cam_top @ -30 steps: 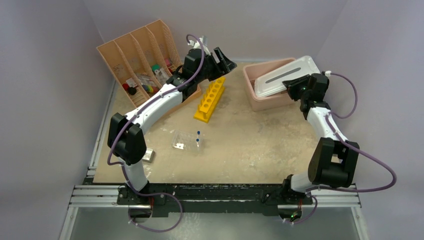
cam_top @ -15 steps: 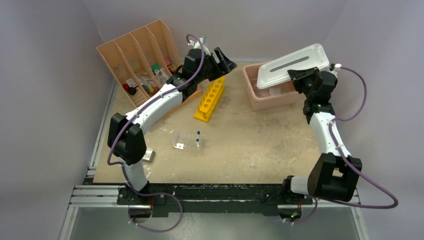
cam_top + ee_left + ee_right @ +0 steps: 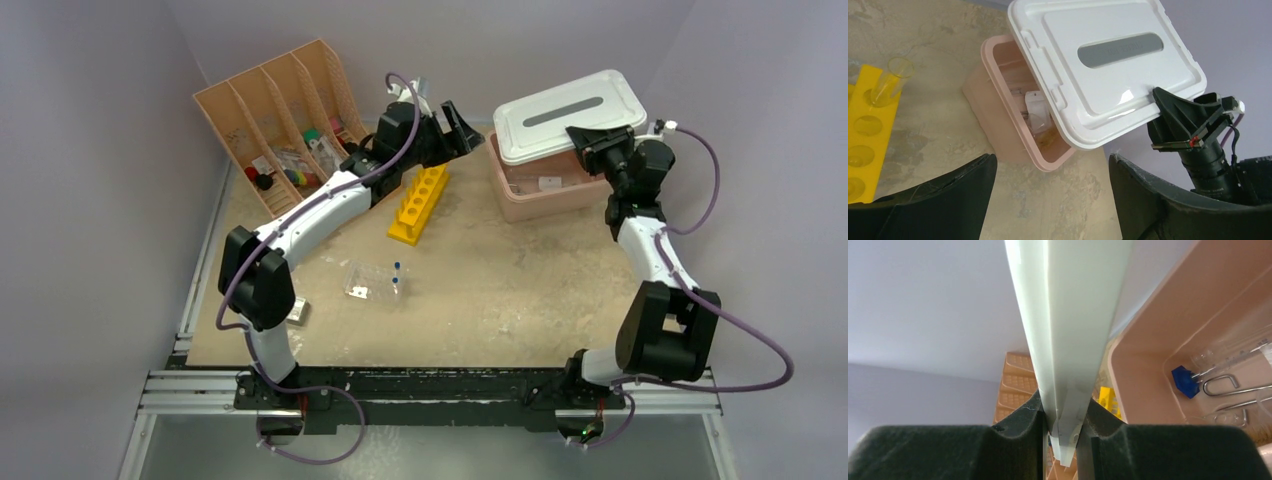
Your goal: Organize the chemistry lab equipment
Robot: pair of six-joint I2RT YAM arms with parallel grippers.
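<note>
My right gripper [image 3: 592, 142] is shut on the edge of the white lid [image 3: 570, 113] and holds it raised over the pink tub [image 3: 520, 203]. The right wrist view shows the fingers clamping the lid's rim [image 3: 1063, 425]. Inside the tub lie a blue-capped clear flask [image 3: 1184, 381] and bent wire pieces [image 3: 1220, 385]. A white packet [image 3: 1037, 112] also lies in the tub. My left gripper [image 3: 462, 128] is open and empty [image 3: 1052, 160], hovering left of the tub. A clear packet of blue-tipped pipettes [image 3: 375, 280] lies mid-table. A small white box [image 3: 297, 310] lies near the left arm's base.
A yellow test-tube rack [image 3: 420, 205] lies between the arms, with one clear tube [image 3: 892, 80] in it. The peach slotted organizer [image 3: 262, 112] with small coloured items stands at the back left. Walls close in at the back and both sides.
My right gripper has lifted the white lid from its tilted rest on the tub up and back, uncovering the tub. My left gripper has shifted slightly right toward the tub.
</note>
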